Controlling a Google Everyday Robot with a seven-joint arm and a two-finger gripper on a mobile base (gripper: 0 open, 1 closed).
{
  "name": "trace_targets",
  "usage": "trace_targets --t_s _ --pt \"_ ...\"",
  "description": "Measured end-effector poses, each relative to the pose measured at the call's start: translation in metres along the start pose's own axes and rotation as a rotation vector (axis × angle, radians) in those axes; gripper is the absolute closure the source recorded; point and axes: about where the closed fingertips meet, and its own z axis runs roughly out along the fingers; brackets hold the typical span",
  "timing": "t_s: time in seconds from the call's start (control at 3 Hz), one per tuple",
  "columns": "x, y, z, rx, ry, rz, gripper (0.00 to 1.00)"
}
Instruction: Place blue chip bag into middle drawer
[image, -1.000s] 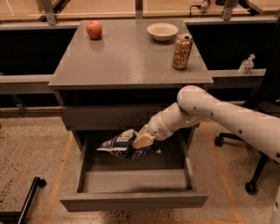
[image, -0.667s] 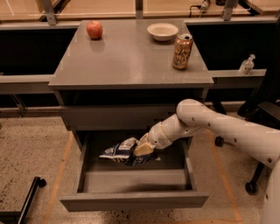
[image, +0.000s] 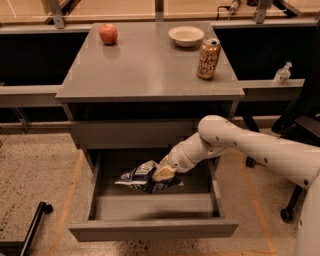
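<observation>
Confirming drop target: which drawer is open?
The lower, middle drawer is pulled out, with the gripper holding the blue chip bag inside; the upper front is closed.

Counter (image: 145, 65): apple (image: 108, 34) far left, bowl (image: 186, 36) far right of centre, can (image: 208, 59) right, nearer than bowl. Middle drawer (image: 150, 227) open below counter; chip bag (image: 140, 177) inside, towards the far end. Claw (image: 164, 172) at bag's right end.

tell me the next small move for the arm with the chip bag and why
Probably open the jaws and let go: the gripper holds the blue chip bag low inside the open middle drawer, seemingly above the tray floor, well within its walls.
</observation>
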Motion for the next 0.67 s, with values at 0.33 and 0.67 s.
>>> trace_targets --t_s 0.33,0.67 --pt "0.025 -0.008 0.015 0.053 0.052 0.025 1.00" --pt "0.059 -0.025 0.036 0.086 0.068 0.066 1.00"
